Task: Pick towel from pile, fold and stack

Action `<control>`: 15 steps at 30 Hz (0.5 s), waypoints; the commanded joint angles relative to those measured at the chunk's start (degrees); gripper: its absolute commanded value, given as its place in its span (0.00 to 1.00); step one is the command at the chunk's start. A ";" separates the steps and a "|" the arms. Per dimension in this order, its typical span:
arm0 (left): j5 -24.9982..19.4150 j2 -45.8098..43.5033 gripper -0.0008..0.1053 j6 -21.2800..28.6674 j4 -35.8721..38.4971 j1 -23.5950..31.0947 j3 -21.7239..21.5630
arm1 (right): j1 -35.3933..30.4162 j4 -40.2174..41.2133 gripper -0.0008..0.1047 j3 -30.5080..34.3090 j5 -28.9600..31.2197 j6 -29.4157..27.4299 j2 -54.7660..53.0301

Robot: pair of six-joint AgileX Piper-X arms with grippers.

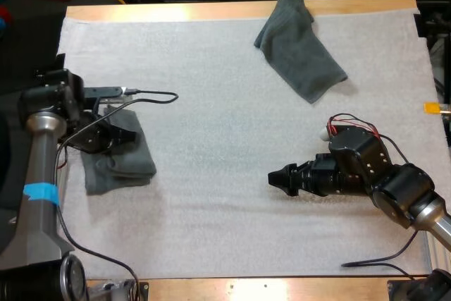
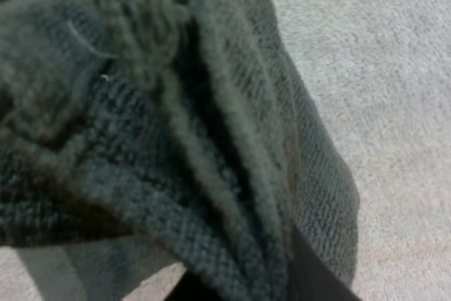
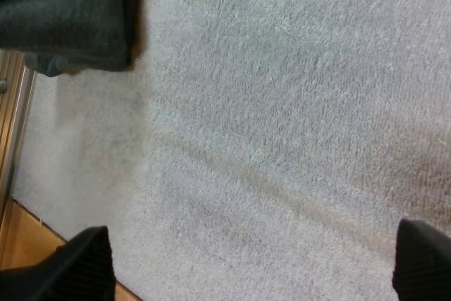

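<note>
A dark grey-green towel [image 1: 118,163] lies folded at the mat's left side. My left gripper [image 1: 129,135] holds up its upper edge. In the left wrist view the towel's bunched folds [image 2: 176,139] press close around one dark finger [image 2: 317,276], so the gripper is shut on the cloth. A second towel [image 1: 299,47] lies fairly flat at the mat's far edge, right of centre. My right gripper [image 1: 273,177] hovers high over bare mat, pointing left, with its fingers [image 3: 84,262] wide apart and nothing between them. The folded towel's corner [image 3: 63,12] lies ahead of it.
The white mat [image 1: 225,139] covers most of the wooden table [image 1: 211,10]. A black cable [image 1: 151,95] curls in the air above the mat just beyond the left gripper. The table's wooden edge [image 3: 21,252] runs near the right gripper's finger.
</note>
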 commanded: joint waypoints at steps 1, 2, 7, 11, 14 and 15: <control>-0.61 -0.30 0.01 -0.20 0.70 0.21 -0.24 | 0.12 0.13 0.74 -0.35 -0.93 -0.14 -0.25; -0.62 -0.25 0.01 -0.20 0.82 0.25 -0.17 | 0.12 0.13 0.74 -0.35 -0.93 -0.14 -0.25; -2.70 0.18 0.01 -0.03 1.00 0.24 0.01 | 0.12 0.13 0.74 -0.35 -0.93 -0.14 -0.25; -5.71 0.22 0.01 -0.03 0.71 0.24 0.49 | 0.12 0.13 0.74 -0.35 -0.93 -0.14 -0.25; -7.44 0.45 0.01 -0.03 0.13 0.24 1.30 | 0.12 0.13 0.74 -0.35 -0.93 -0.14 -0.25; -7.96 0.67 0.01 -0.03 0.15 0.24 1.50 | 0.12 0.21 0.74 -0.35 -0.93 -0.14 -0.25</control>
